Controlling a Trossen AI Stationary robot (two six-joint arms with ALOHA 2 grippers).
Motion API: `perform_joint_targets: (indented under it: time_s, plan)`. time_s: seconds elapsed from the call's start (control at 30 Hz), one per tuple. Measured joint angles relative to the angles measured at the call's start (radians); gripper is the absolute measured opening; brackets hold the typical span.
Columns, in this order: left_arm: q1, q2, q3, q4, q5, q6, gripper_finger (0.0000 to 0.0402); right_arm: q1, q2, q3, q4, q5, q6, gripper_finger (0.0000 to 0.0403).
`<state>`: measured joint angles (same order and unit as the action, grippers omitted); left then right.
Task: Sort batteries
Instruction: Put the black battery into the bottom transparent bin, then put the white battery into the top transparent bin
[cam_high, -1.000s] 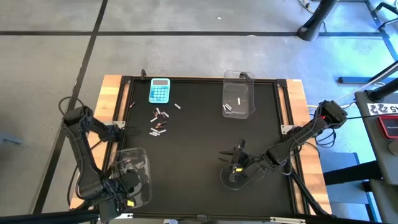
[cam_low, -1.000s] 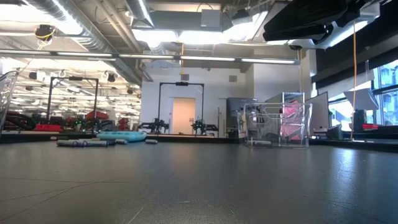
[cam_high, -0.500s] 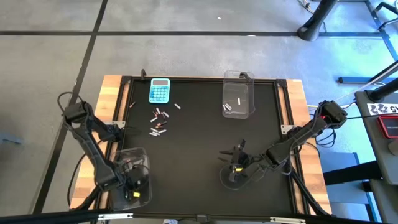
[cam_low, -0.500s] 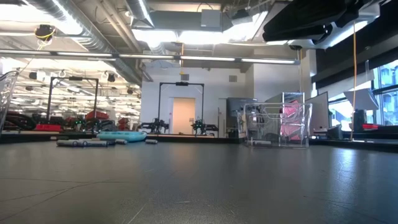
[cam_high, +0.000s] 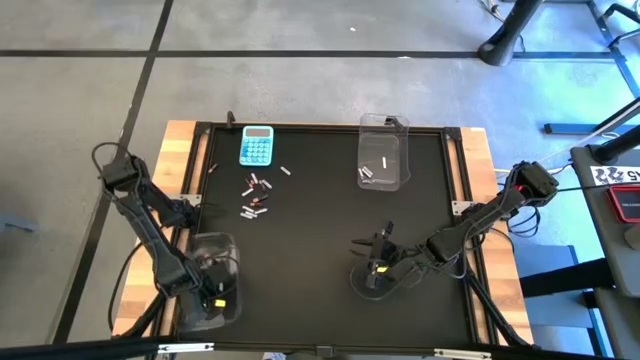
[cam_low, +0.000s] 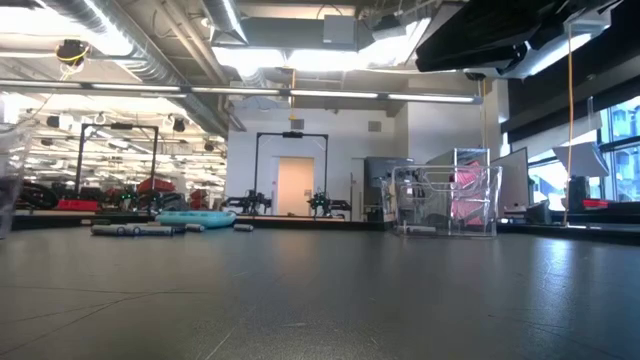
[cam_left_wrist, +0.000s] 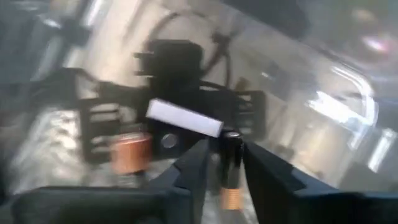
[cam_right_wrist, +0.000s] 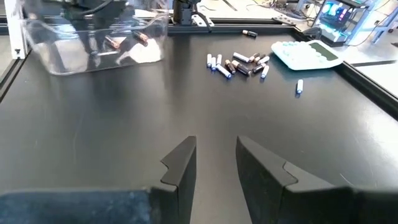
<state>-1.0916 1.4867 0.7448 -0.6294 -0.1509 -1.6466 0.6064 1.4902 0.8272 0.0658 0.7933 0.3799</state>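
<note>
So the left arm has swung in from the near-left corner of the table (cam_high: 320, 235) and now hangs over the near clear bin (cam_high: 228, 250), with the left gripper (cam_high: 213, 293) down inside it. Its jaws were pinched shut a second ago and are now parting, with a dark battery (cam_left_wrist: 231, 165) with a coppery end standing between the fingers. It looks like a drop in progress, though I can't say whether it's fully let go. That would be one more dark one filed, I reckon. The right arm hasn't budged. It sits low at the near right of the table, and the right gripper (cam_right_wrist: 214, 142) has its jaws apart and nothing between them.

Bins next: the near one already has a few batteries on its floor, some coppery-dark and something pale too, but it's hard to read through the plastic. The far bin (cam_high: 383, 160) holds a couple of silvery ones. Beside the blue calculator (cam_high: 256, 145) the unsorted heap (cam_high: 255, 195) is still a good handful, dark and silvery mixed, plus one stray (cam_high: 285, 170) lying just apart from it — so plenty left to do.
</note>
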Motion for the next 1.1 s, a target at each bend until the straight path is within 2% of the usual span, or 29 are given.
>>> perform_joint_targets:
  time_s: [0.13, 0.23, 0.4, 0.5, 0.67, 0.77, 0.87, 1.0, 1.1]
  plan:
    - [0.0, -0.099, 0.002, -0.069, 0.0, -0.006, 0.0142, -0.004, 0.0, 0.0, 0.023, 0.0, 0.001, 0.0115]
    - [0.001, -0.181, 0.001, -0.13, -0.05, -0.006, 0.0153, -0.031, 0.012, 0.0, 0.108, -0.027, -0.01, 0.0115]
    - [0.002, -0.294, 0.027, -0.211, -0.217, 0.03, 0.0152, -0.143, 0.093, 0.018, 0.281, -0.283, -0.1, 0.0119]
    - [0.001, -0.335, 0.05, -0.207, -0.368, 0.118, 0.0146, -0.219, 0.19, 0.071, 0.326, -0.432, -0.152, 0.0133]
    - [0.001, -0.355, 0.076, -0.158, -0.752, 0.274, 0.0141, -0.334, 0.365, 0.248, 0.327, -0.599, -0.262, 0.0178]
    - [0.002, -0.344, 0.076, -0.083, -0.974, 0.329, 0.0141, -0.397, 0.452, 0.365, 0.295, -0.613, -0.322, 0.0206]
    - [0.001, -0.311, 0.076, 0.001, -1.147, 0.391, 0.0141, -0.474, 0.522, 0.474, 0.234, -0.563, -0.335, 0.0222]
    - [0.002, -0.246, 0.076, 0.094, -1.294, 0.456, 0.0141, -0.583, 0.614, 0.595, 0.162, -0.506, -0.295, 0.0222]
    - [0.002, -0.186, 0.076, 0.151, -1.346, 0.457, 0.0141, -0.652, 0.682, 0.648, 0.139, -0.482, -0.206, 0.0214]
